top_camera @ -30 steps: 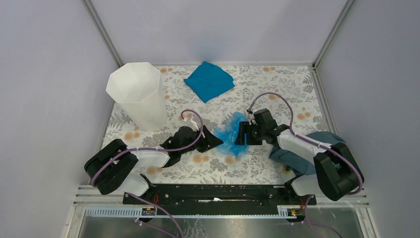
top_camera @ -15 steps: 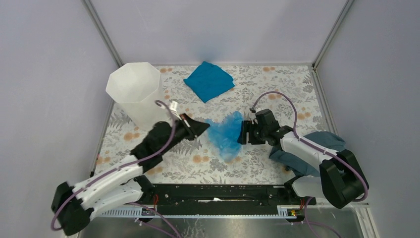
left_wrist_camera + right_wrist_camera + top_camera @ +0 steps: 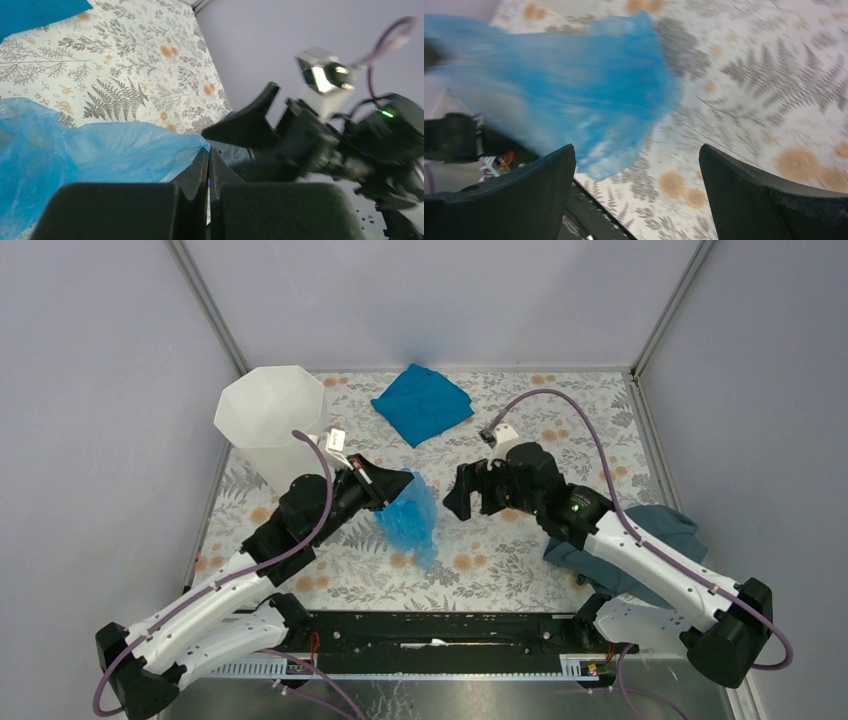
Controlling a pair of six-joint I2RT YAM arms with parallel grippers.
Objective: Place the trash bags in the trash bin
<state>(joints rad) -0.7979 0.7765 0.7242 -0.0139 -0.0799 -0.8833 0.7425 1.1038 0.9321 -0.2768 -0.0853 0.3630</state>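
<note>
My left gripper [image 3: 398, 480] is shut on the top edge of the light-blue translucent trash bag [image 3: 410, 520], which hangs below it above the table. In the left wrist view the bag [image 3: 75, 160] spreads left of the closed fingertips [image 3: 207, 155]. The tall white faceted trash bin [image 3: 276, 430] stands at the back left, just left of that gripper. My right gripper [image 3: 462, 498] is open and empty, a little right of the bag. In the right wrist view the bag [image 3: 569, 95] fills the upper left, beyond the spread jaws.
A folded teal-blue cloth [image 3: 422, 402] lies at the back centre. A dull grey-blue cloth [image 3: 660, 525] lies under the right arm at the right. The floral tablecloth [image 3: 520, 570] covers the table. Grey walls close in on both sides.
My left gripper has lifted the bag and carried it left, toward the bin. My right gripper has let go of it, opened and risen.
</note>
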